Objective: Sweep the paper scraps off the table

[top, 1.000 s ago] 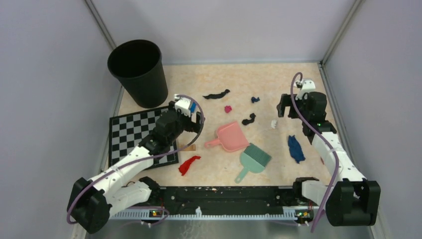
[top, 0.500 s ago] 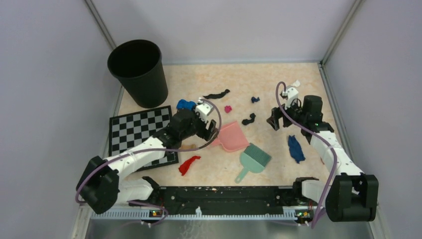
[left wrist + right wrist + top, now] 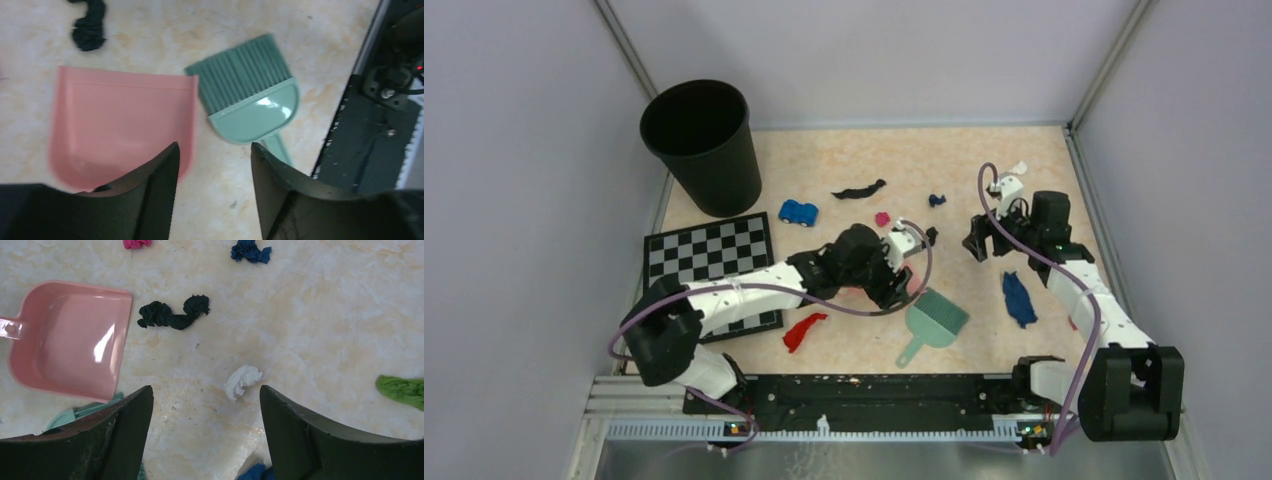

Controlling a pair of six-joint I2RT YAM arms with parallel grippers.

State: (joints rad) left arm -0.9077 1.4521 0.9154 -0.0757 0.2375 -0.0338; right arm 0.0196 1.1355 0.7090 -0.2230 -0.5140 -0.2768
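the left hand (image 3: 212,186) has swung right off the board (image 3: 694,255) and now hangs over the dustpan (image 3: 117,117), uncovering the car (image 3: 799,212). its fingers are half open and empty. the right hand (image 3: 205,395) has barely moved and is spread, holding nothing. scraps (image 3: 802,332) lie scattered over the counter (image 3: 984,150): red by the board, black, magenta and blue farther back. the right wrist view adds a white scrap (image 3: 242,381) and a green one (image 3: 402,390). the brush (image 3: 934,320) lies just beside the dustpan. the counter is peach marbled, the walls grey, with a black bin (image 3: 702,145) back left.
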